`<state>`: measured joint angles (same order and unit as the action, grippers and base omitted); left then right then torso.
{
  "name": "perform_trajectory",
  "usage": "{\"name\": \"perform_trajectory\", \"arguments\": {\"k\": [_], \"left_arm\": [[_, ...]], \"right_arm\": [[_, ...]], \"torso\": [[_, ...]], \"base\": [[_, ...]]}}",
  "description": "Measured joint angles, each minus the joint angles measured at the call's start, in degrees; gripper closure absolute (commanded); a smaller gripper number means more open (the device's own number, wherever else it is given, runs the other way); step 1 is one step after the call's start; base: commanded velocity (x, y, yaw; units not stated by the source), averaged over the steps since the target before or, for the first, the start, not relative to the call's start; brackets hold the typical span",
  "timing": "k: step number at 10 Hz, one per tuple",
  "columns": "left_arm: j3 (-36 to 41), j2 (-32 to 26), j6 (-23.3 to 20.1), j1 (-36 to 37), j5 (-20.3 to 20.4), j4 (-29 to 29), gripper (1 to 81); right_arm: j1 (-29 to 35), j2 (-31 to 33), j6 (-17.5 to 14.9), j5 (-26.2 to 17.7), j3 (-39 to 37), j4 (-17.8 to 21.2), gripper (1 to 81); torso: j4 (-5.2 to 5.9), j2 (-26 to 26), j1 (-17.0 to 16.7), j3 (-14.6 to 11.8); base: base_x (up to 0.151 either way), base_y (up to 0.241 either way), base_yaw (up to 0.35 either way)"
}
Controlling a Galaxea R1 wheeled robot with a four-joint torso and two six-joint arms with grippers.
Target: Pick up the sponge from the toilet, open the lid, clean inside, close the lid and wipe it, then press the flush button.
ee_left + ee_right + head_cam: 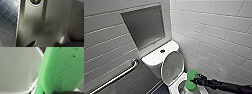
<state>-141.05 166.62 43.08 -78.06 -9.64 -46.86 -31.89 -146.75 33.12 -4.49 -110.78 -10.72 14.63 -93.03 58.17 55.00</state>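
The sponge is gripped at its edge by the closed fingers of the right gripper. It is held on end just over the open bowl of the toilet, and its lower end is pointed down toward the opening. In the right wrist view the green pad is seen close up against a glossy white surface. The lid is raised in front of the tank, with its greyish underside turned forward. A round button is set in the tank top. A metal grab bar is fixed to the grey tiled wall beside the toilet, below a recessed niche.
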Motion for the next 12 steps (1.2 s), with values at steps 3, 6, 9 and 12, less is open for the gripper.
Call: {"name": "perform_trajectory", "arguments": {"k": [3, 6, 9, 12], "left_arm": [[-0.02, -0.09, 0.0, -0.77, -0.11, 0.01, 1.0], [-0.02, -0.11, -0.02, -0.55, 0.15, 0.01, 1.0], [0.02, -0.11, -0.02, -0.3, 0.28, 0.0, 1.0], [0.0, -0.11, -0.02, -0.5, 0.33, 0.0, 1.0]], "right_arm": [[-0.4, 0.0, -0.02, 0.06, -0.02, -0.02, 81.1], [-0.44, 0.0, -0.02, 0.17, 0.0, -0.02, 81.1], [-1.16, -0.66, -0.07, 0.38, 0.0, -0.02, 81.1], [-1.88, -2.18, -0.05, 0.3, -0.68, -0.05, 81.1]], "torso": [[0.0, 0.05, 0.05, 0.02], [0.0, 0.05, 0.05, 0.02], [0.0, 0.06, 0.07, 1.27], [0.0, 0.09, 0.09, 2.19]], "base": [[0.096, 0.0, 0.0], [0.112, 0.0, 0.0], [0.037, 0.0, 0.0], [0.0, 0.0, 0.0]]}}
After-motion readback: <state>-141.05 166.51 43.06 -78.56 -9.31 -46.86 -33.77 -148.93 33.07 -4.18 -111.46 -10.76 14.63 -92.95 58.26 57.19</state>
